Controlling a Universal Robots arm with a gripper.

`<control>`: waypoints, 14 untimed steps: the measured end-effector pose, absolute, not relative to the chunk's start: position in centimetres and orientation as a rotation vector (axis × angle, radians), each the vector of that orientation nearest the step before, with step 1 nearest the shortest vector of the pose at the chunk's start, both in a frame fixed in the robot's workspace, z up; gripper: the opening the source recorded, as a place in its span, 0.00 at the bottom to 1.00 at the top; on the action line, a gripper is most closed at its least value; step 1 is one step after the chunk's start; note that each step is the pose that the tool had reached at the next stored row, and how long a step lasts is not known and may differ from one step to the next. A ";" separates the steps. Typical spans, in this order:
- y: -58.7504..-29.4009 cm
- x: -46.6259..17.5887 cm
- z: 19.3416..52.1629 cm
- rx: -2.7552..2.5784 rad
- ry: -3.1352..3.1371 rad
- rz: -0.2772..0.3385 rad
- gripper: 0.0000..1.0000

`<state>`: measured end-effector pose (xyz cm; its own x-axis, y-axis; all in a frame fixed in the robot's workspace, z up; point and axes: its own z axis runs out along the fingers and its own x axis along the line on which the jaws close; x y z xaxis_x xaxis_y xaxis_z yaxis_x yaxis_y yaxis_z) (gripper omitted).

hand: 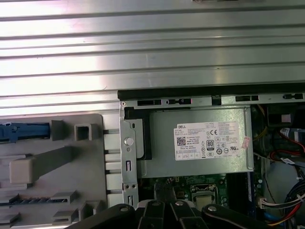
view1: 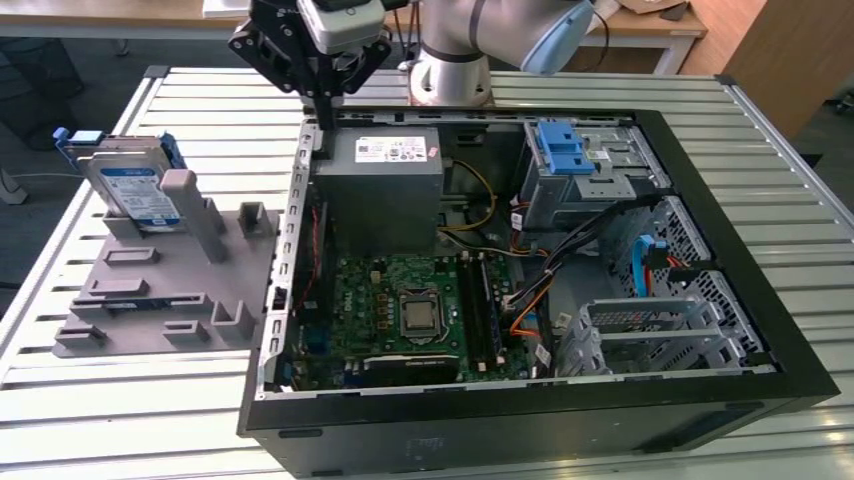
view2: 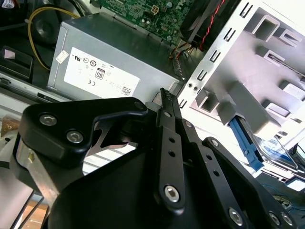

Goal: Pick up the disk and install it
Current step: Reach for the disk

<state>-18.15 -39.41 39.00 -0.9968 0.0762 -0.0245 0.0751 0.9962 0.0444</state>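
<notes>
Exterior view: my end effector [view1: 324, 118] is clenched and empty above the computer case [view1: 534, 412], at its far corner by the power supply [view1: 380, 165]. The disk [view1: 134, 190] stands upright in the grey holder [view1: 160, 300], well apart on the exterior view's left.
Second wrist view: fingertips hang near the case wall, so a low sideways move could clip it.
First wrist view: the disk's blue edge [hand: 24, 131]; the exterior view adds its label.

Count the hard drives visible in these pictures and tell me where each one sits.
1. The disk stands on edge in the grey holder on the exterior view's left, outside the computer case. The drive cages inside the case may hide others.
</notes>
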 end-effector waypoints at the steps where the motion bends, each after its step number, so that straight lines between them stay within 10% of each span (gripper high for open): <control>1: -39.4 -18.2 39.0 0.118 3.113 0.068 0.11; 14: -39.4 -18.4 39.0 0.118 3.112 0.068 0.11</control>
